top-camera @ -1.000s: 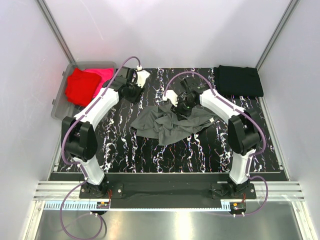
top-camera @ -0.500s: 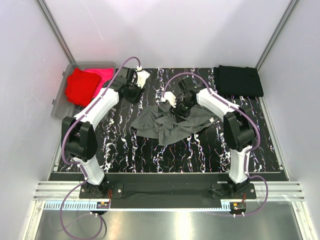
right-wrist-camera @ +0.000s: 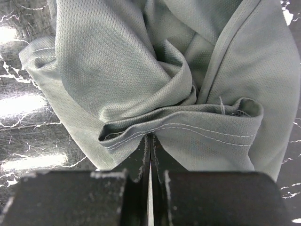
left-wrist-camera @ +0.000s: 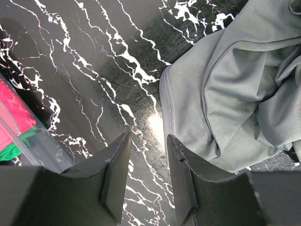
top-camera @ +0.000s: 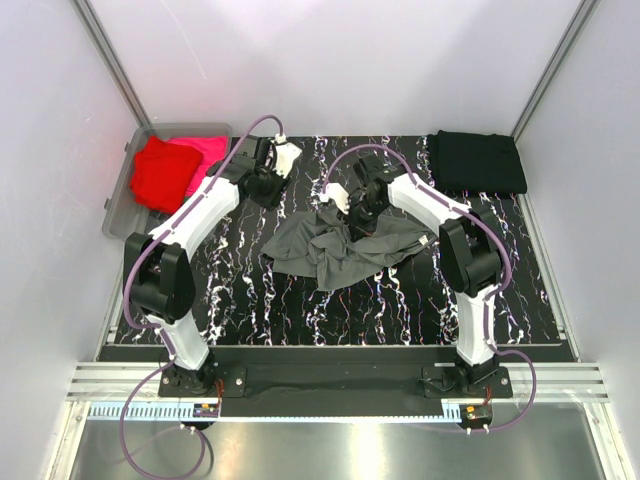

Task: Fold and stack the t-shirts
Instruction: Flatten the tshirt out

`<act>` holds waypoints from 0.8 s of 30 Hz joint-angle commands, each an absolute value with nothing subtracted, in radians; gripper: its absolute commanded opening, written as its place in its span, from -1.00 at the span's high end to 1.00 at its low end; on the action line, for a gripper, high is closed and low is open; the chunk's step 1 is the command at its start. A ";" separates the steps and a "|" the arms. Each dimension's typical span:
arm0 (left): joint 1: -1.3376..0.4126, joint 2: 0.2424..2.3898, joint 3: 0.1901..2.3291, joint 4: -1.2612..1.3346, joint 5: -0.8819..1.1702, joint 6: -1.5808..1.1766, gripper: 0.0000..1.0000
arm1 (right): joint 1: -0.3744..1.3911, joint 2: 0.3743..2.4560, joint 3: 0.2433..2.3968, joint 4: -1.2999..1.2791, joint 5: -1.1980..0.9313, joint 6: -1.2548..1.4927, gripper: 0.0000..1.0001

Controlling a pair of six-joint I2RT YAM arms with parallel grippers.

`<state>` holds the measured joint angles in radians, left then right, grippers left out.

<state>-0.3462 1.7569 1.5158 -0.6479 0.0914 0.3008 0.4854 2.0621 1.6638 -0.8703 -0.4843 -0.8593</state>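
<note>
A dark grey t-shirt [top-camera: 335,246] lies crumpled in the middle of the black marbled table [top-camera: 250,290]. My right gripper [top-camera: 362,213] is shut on its stitched hem [right-wrist-camera: 188,129] at the shirt's middle. My left gripper [top-camera: 262,185] is open and empty, held over bare table just left of the shirt's edge [left-wrist-camera: 188,103]. A folded black t-shirt [top-camera: 478,161] lies at the far right corner. Red [top-camera: 158,172] and pink [top-camera: 205,152] shirts lie in a clear bin; a bit of green [left-wrist-camera: 10,151] shows there in the left wrist view.
The clear plastic bin [top-camera: 120,205] stands on the table's far left corner. White walls and metal posts close in the back and sides. A metal rail [top-camera: 330,385] runs along the near edge by the arm bases.
My right gripper has come down slightly and closed on the grey shirt's hem. The left arm has barely moved.
</note>
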 commanded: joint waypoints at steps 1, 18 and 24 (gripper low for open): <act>-0.351 1.730 1.517 -0.611 0.069 0.318 0.17 | 0.489 2.036 1.720 -0.887 -0.506 -0.859 1.00; -0.351 1.752 1.598 -0.611 0.084 0.333 0.17 | 0.474 1.756 1.709 -0.882 -0.379 -0.792 0.29; -0.347 1.740 1.586 -0.611 0.077 0.339 0.17 | 0.479 1.926 1.784 -0.954 -0.494 -0.700 0.23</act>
